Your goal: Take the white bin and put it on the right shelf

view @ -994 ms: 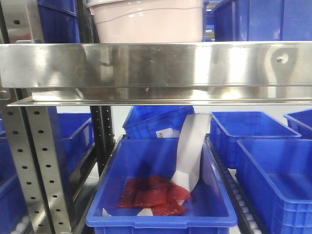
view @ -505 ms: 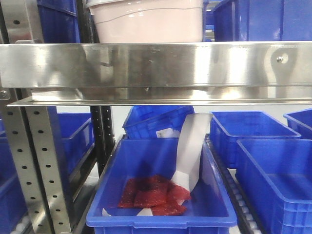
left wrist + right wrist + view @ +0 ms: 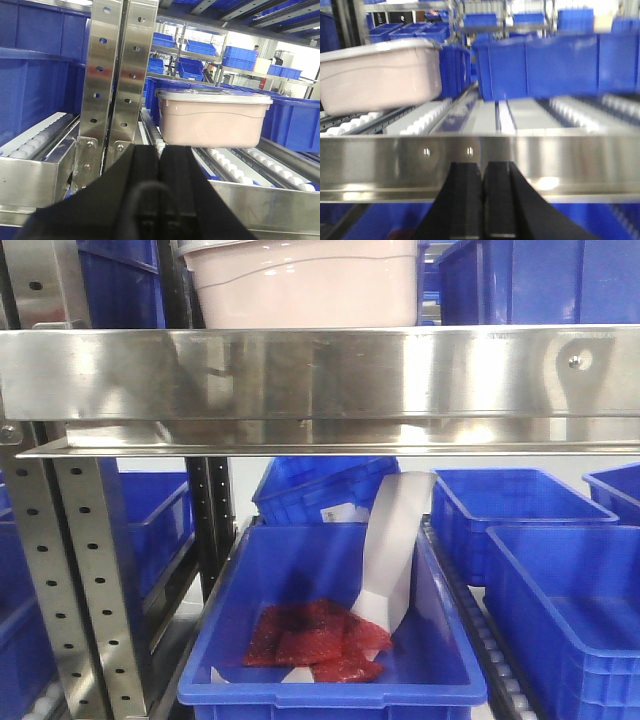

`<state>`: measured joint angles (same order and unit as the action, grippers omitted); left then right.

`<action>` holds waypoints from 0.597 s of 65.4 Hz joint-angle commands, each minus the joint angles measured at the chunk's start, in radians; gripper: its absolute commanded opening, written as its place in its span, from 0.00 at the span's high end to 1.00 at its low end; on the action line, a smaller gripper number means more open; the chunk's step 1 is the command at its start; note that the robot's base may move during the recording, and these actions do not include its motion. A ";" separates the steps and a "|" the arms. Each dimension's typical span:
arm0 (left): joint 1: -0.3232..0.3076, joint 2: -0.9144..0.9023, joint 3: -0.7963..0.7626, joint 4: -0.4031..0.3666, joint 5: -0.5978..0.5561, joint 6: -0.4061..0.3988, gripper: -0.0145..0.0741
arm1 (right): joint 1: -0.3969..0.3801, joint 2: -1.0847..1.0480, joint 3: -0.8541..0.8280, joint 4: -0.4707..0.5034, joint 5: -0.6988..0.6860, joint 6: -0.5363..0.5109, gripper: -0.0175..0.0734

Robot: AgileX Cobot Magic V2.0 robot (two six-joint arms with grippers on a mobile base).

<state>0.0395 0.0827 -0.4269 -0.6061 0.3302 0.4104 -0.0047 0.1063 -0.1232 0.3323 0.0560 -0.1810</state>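
From where I stand, the white bin (image 3: 209,117) sits on the roller lane of the right shelf (image 3: 320,375), behind its shiny front rail, up at about one to two o'clock from the left gripper (image 3: 160,200) and near ten o'clock from the right gripper (image 3: 483,200). Both pincers hang just outside the rail with fingers pressed together, holding nothing, so the placing looks done to me. Below, a blue crate (image 3: 330,630) holds red packets.
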 commanded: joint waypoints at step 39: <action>0.001 0.012 -0.024 -0.018 -0.064 0.001 0.97 | 0.000 -0.135 0.152 -0.204 -0.171 0.136 0.76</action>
<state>0.0395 0.0827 -0.4247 -0.6061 0.3320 0.4104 -0.0047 -0.0100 0.0285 0.1445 -0.0555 -0.0446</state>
